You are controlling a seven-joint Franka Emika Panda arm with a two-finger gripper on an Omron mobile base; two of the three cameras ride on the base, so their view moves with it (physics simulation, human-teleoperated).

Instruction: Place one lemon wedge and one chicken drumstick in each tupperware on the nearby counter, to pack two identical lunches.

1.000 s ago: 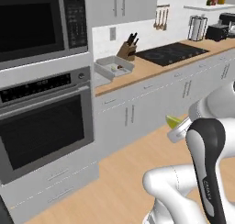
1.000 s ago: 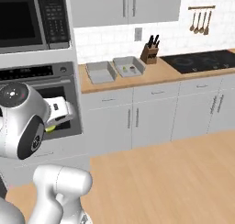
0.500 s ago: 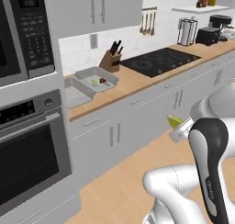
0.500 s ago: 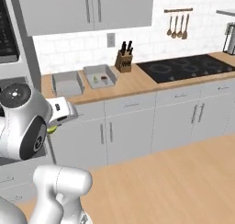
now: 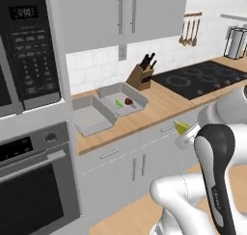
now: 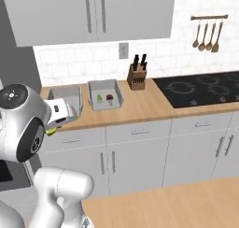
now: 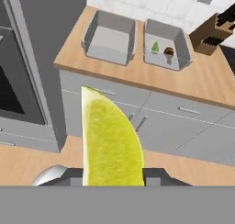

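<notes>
The gripper (image 7: 112,175) is pinching a lemon wedge (image 7: 110,136); the empty tupperware (image 7: 110,38) is lying far ahead, left of the filled tupperware (image 7: 166,48).

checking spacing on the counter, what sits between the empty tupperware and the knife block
The second tupperware, holding a lemon wedge and a drumstick, sits between the empty tupperware and the knife block, clearest in the right base view.

knife block (image 6: 137,75) beside black cooktop (image 6: 200,89)
</notes>
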